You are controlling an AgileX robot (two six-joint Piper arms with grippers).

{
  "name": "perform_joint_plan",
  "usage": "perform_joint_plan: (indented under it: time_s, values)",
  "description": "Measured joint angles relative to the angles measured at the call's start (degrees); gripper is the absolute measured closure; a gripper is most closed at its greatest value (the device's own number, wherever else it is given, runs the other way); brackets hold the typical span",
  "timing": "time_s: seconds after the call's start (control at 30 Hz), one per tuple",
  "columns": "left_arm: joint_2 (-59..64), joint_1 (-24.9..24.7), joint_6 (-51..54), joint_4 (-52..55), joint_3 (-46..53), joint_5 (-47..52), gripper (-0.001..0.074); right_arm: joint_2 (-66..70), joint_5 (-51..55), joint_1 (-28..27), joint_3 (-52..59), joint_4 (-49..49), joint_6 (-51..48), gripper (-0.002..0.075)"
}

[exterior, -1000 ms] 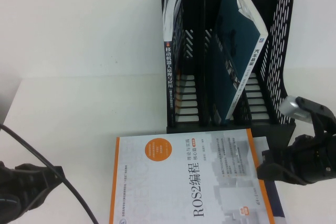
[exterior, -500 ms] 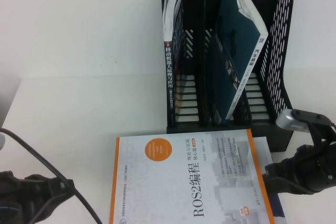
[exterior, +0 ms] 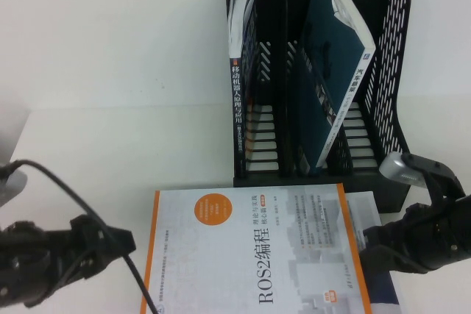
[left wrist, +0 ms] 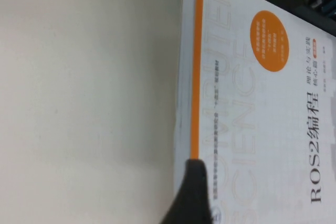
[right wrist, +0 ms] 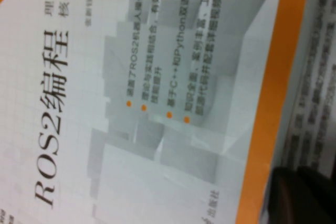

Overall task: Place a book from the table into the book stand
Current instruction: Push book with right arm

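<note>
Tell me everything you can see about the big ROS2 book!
The book is a large thin paperback lying flat and closed on the white table, just in front of the black book stand. Its cover looks pale grey-white with orange edge stripes, an orange circle and a black "ROS2" title. Another book's printed cover shows beyond its right edge. The left gripper, open, is raised above the table near its left edge. The right gripper, shut, is at its right edge.

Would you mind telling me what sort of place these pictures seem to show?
Probably a lab or office test bench: a plain white table, a black book stand holding technical books, and a ROS2 book lying flat between the left gripper and the right gripper.
</note>
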Motion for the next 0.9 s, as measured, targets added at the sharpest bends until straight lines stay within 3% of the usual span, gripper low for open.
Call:
perform_joint_plan:
  time_s: [0.1, 0.27, 0.5, 0.7, 0.9]
  values:
    - [4.1, 0.0, 1.8, -0.5, -2.3, 0.0, 0.0124, 0.0, 0.0, 0.0, 0.0, 2.7, -2.1, 0.0721]
    - [12.8, 1.6, 8.7, -5.3, -6.5, 2.9, 0.0118, 0.0, -0.3, 0.0, 0.0, 9.5, -7.3, 0.0721]
    - [22.6, 12.6, 26.5, -21.8, -7.7, 15.2, 0.0118, 0.0, -0.8, 0.0, 0.0, 11.4, -8.9, 0.0721]
    - [28.6, 23.8, 34.6, -25.6, -8.0, 23.7, 0.0118, 0.0, -1.3, 0.0, 0.0, 9.0, -7.9, 0.0721]
    - [33.8, 25.1, 39.8, -28.8, -8.1, 29.6, 0.0118, 0.0, -1.4, 0.0, 0.0, 5.7, -5.7, 0.0721]
